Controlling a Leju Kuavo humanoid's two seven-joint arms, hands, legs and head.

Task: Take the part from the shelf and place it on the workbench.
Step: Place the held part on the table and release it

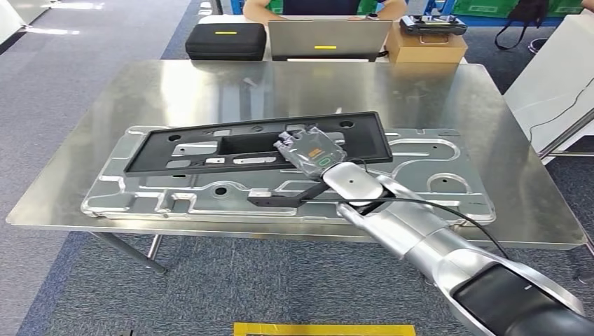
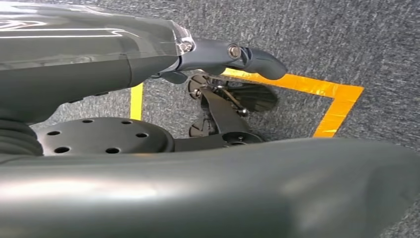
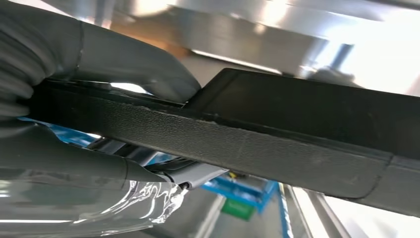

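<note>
So the right hand (image 1: 308, 150) has the black plastic part (image 1: 259, 143) pinched by its near long edge, fingers over, thumb under. The part's long axis runs parallel to the workbench's (image 1: 434, 91) near edge, sitting over the silver stamped panel (image 1: 434, 189) mid-bench. Looks like the part is still being positioned. The left hand (image 2: 233, 52) hangs by the floor, holding nothing; can't tell if it's curled. No readable writing anywhere.

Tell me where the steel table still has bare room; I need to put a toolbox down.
Bare steel table lies between the black panel and the laptop, and along both side edges. The middle is crowded: the silver plate, the panel and the right robot hand.
</note>
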